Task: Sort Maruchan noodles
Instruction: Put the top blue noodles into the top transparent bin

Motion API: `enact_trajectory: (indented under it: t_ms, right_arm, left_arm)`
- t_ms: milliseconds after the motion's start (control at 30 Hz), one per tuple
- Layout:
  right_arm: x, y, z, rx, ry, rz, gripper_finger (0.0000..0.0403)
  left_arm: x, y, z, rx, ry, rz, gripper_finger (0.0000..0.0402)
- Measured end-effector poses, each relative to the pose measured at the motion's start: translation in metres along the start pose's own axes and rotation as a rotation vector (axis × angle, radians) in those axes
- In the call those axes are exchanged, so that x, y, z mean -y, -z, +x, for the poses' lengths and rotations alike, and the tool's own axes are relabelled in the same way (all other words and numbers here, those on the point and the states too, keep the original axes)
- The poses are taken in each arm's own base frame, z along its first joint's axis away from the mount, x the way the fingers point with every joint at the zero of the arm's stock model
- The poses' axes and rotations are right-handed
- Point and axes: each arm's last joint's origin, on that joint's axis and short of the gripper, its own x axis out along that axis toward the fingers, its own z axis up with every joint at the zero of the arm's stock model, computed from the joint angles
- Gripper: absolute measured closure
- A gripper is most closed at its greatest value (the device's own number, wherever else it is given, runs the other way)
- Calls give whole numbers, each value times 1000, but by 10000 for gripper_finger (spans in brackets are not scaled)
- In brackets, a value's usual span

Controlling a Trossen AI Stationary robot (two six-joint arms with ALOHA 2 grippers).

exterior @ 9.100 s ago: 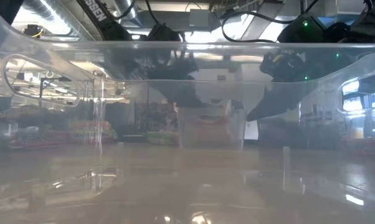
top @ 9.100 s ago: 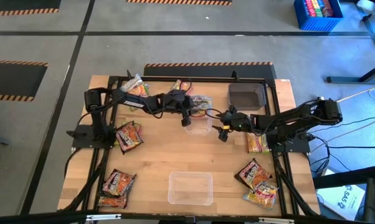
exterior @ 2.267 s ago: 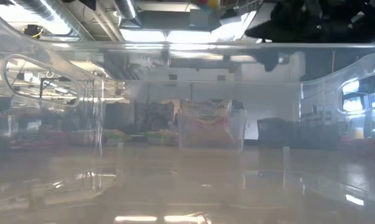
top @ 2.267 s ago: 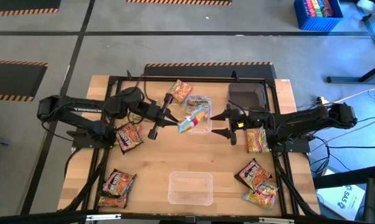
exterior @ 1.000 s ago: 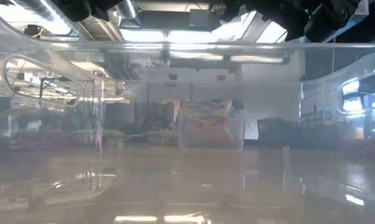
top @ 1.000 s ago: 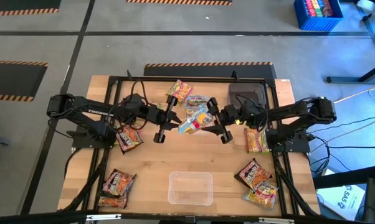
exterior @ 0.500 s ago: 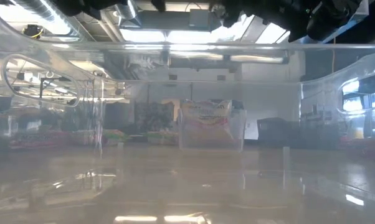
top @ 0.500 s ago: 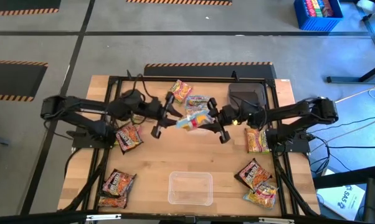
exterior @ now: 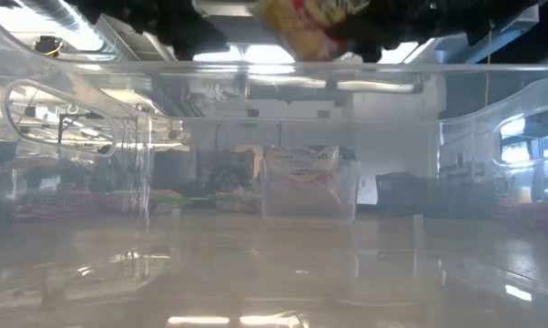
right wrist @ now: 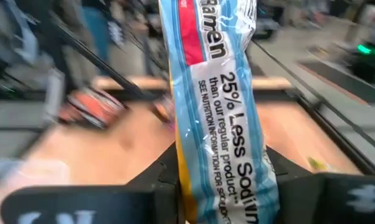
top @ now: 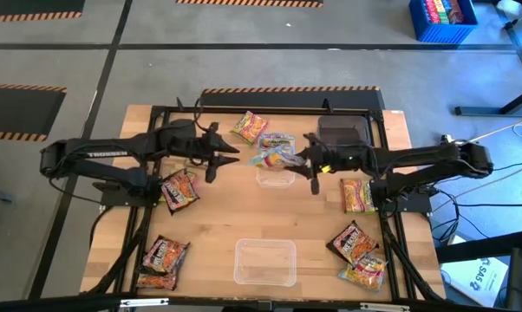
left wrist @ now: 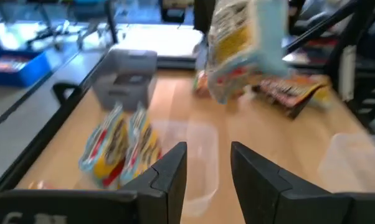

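Observation:
A pale blue noodle packet hangs over the clear tub at mid-table, with my right gripper shut on it. In the right wrist view the packet fills the middle. The low view shows it high up. Left of the tub, my left gripper is open with nothing between its fingers. Its wrist view shows the packet in the air ahead. Another pale packet lies at the tub's far side. My right gripper pinches one end of the pale blue packet between its two fingers. The fingers come about level from the table's right side. The packet sticks out past the fingertips toward the left arm, lifted clear above the tub.
Maroon packets lie at the left, front left and front right. Yellow-green ones lie at the right and front right. One more lies at the back. There is a dark grey tray and a second clear tub.
Both grippers were at the pale blue packet a second ago. My left gripper has let go of it and drawn back toward the table's left edge. The packet stays in my right gripper, a little farther back over the tub.

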Motion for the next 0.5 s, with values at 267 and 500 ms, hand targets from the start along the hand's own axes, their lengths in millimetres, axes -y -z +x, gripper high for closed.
enact_trajectory:
  t_ms: [267,500]
  right_arm:
    - [11,20,-1,-200,101,-6,315]
    - [27,24,2,-325,126,33,316]
  left_arm:
    - [0,31,22,-120,-1,13,285]
    - [0,40,28,-117,-5,15,285]
